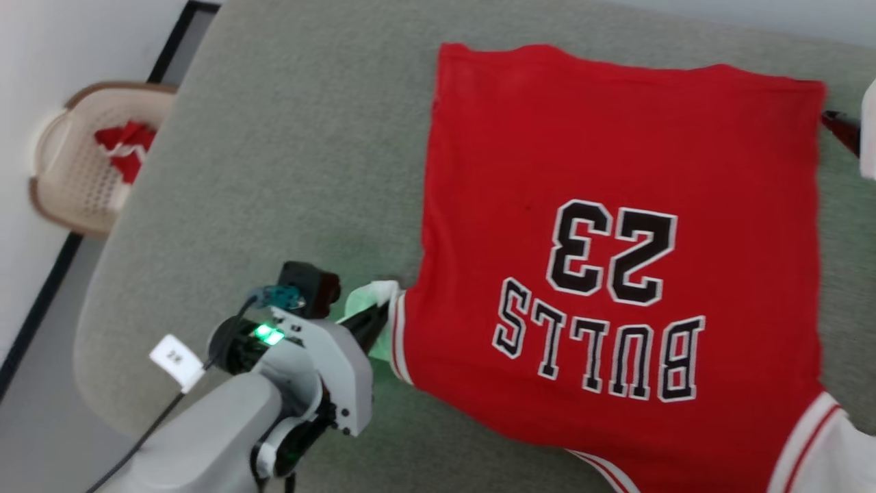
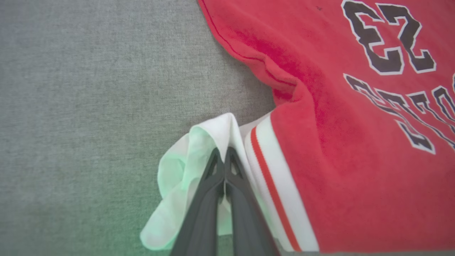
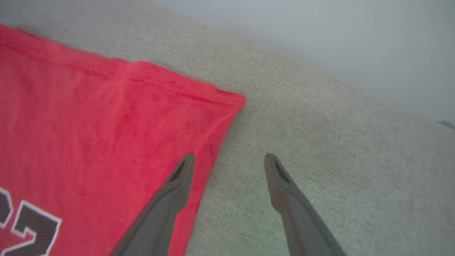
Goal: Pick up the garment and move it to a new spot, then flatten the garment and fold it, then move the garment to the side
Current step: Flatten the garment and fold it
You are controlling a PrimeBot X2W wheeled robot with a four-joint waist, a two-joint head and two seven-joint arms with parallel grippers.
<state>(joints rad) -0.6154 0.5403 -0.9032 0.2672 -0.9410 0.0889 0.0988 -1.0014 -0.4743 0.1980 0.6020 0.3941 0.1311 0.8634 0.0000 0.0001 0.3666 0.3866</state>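
Half the grey desk (image 1: 274, 137) lies under the shirt (image 1: 616, 171), spread flat with its long axis running away from the robot, hem far, "BULLS 23" upside down in the head view. Basket (image 1: 75, 185) stands left of the desk. Left gripper (image 2: 224, 153): jaws pinching the white sleeve (image 2: 185, 170). Right gripper (image 3: 229, 158): jaws wide, straddling the shirt's side edge near its hem.

Red garment (image 1: 616, 137) — white sleeve (image 2: 177, 170), red-and-white striped trim (image 2: 270, 170), black white-outlined lettering (image 1: 602, 342).
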